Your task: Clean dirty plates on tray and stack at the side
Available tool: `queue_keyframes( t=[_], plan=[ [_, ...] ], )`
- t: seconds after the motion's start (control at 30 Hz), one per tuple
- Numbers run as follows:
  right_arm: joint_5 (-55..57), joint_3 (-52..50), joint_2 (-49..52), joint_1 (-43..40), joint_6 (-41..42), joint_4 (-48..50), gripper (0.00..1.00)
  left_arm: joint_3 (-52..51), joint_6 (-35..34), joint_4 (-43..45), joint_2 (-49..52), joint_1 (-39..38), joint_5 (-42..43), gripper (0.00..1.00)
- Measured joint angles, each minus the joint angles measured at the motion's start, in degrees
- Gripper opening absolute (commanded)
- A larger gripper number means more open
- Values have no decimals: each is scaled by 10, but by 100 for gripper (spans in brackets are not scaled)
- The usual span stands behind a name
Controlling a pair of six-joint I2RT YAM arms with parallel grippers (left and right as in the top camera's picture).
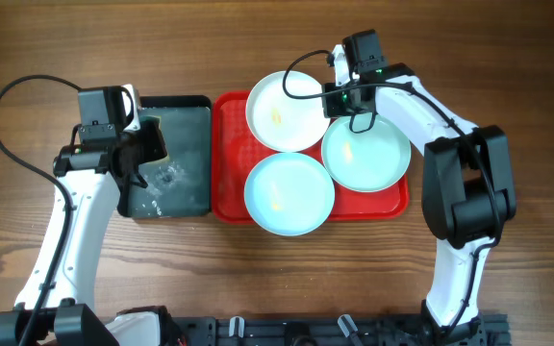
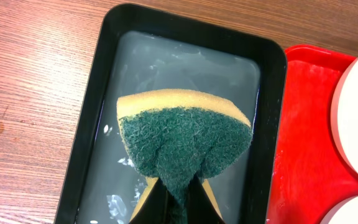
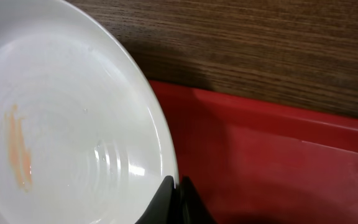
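Note:
Three plates lie on the red tray (image 1: 229, 163): a white plate (image 1: 285, 111) at the back and two pale aqua plates (image 1: 365, 152) (image 1: 289, 192), each with a small yellow-orange smear. My right gripper (image 1: 333, 91) is shut on the right rim of the white plate (image 3: 73, 124), with one finger over the rim and one outside (image 3: 178, 186). An orange streak (image 3: 18, 155) marks the plate's inside. My left gripper (image 2: 180, 208) is shut on a green-and-yellow sponge (image 2: 185, 140), pinching its middle over the black tray (image 2: 272, 124).
The black tray (image 1: 186, 106) holds shallow water and stands against the red tray's left side. Wooden table surrounds both. A black rail runs along the table's front edge (image 1: 306, 332). The right arm's base (image 1: 393, 330) stands right of the red tray.

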Motion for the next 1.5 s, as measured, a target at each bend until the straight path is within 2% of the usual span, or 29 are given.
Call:
queue_keyframes(
  t=[0.4,0.57,0.6,0.67,0.7,0.83,1.0,1.07,1.13,1.17,1.33,1.5],
  plan=[
    [-34,0,0,0,0,-3,4,0,0,0,0,0,0,4],
    [-34,0,0,0,0,-3,4,0,0,35,0,-1,0,4],
    [-35,0,0,0,0,-3,8,0,3,46,0,-4,0,4],
    [-37,0,0,0,2,-3,29,0,12,61,0,-12,0,4],
    [-38,0,0,0,-2,-4,33,0,16,63,0,-17,2,4],
    [-39,0,0,0,-2,-5,31,0,18,49,0,-29,3,4],
    [-40,0,0,0,-2,-13,18,0,22,41,0,-31,4,4],
    [-40,0,0,0,-2,-13,16,0,22,41,0,-31,4,4],
    [-40,0,0,0,-2,-13,6,0,23,41,0,-31,4,4],
    [-40,0,0,1,-2,-13,4,0,23,41,0,-31,4,4],
    [-40,0,0,3,5,-12,4,0,23,43,0,-31,4,4],
    [-40,0,0,21,20,-11,4,0,23,106,0,-34,-6,4]
  ],
)
